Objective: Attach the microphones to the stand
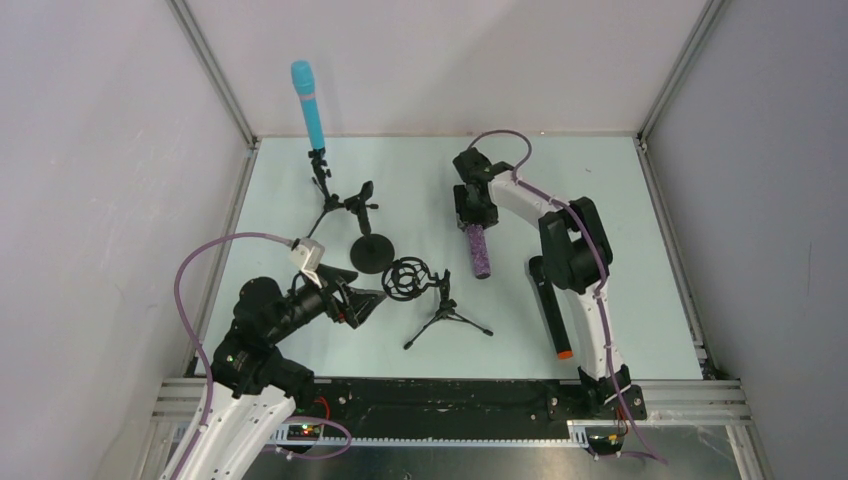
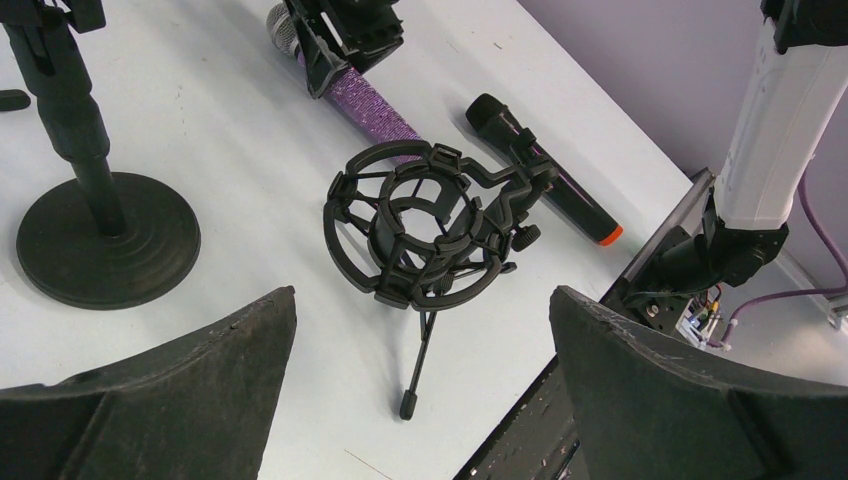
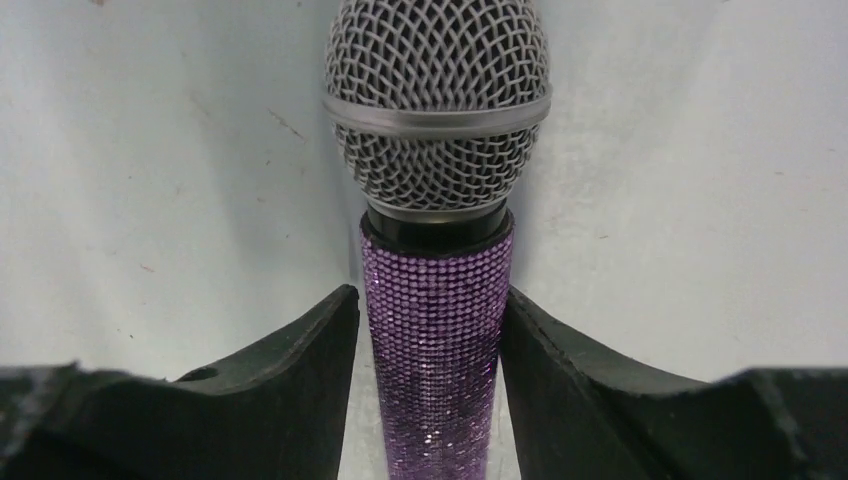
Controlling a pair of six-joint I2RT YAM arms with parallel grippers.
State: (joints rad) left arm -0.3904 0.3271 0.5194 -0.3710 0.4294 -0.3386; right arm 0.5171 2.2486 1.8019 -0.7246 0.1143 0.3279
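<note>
Blue mic [image 1: 308, 105] is sitting mounted; right jaws are closing around purple mic [image 3: 437, 340]; black mic [image 2: 560, 187] is lying unmounted; left jaws are gaping wide.

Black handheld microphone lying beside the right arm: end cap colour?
Orange end cap on the black handheld microphone; it shows best in the left wrist view.

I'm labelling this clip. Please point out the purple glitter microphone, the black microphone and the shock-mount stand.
purple glitter microphone [image 3: 437, 340], right wrist view, on its glitter handle.
black microphone [image 2: 572, 203], left wrist view, on its handle towards the orange end.
shock-mount stand [image 2: 388, 232], left wrist view, on the inner ring.
</note>
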